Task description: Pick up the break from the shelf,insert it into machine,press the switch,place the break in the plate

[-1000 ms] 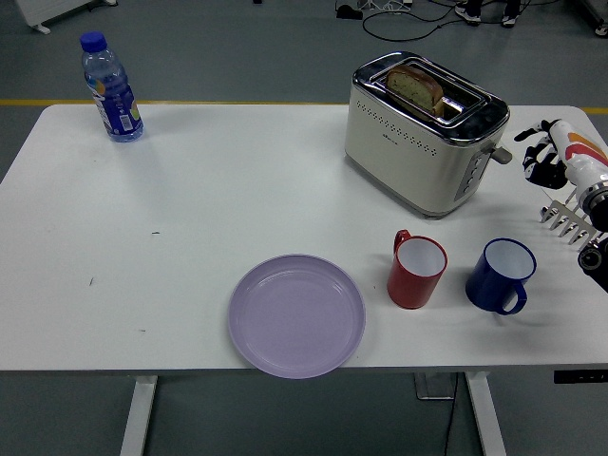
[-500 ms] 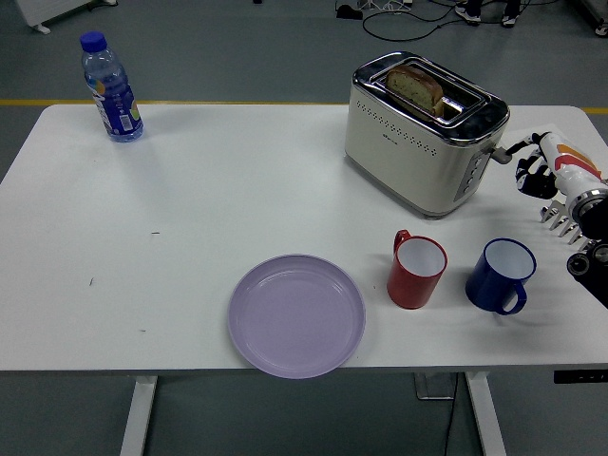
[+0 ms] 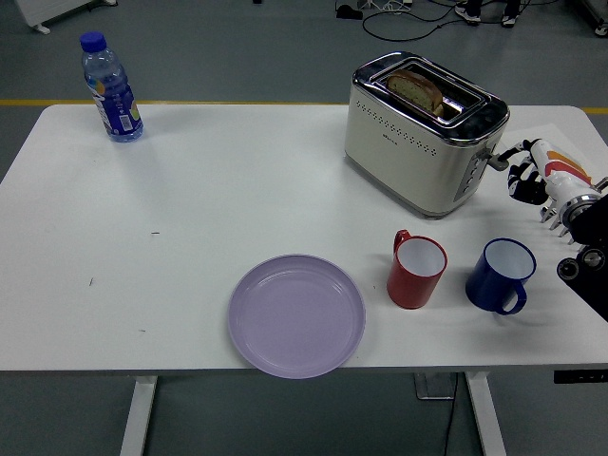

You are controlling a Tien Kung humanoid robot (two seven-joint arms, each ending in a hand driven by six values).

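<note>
Right hand point(image 3: 534, 173), fingers curled and gripping nothing, reaches from the table's right edge to the toaster's point(image 3: 423, 133) lever point(image 3: 495, 161).

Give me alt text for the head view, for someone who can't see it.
The robot's right hand reaches toward the lever of a cream toaster holding a bread slice. On the white table sit a purple plate, red mug, blue mug and water bottle.

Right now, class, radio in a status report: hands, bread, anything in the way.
Right hand at toaster lever, holding nothing; left out of view. Bread sits in slot. Plate empty; red mug, blue mug beside it.
</note>
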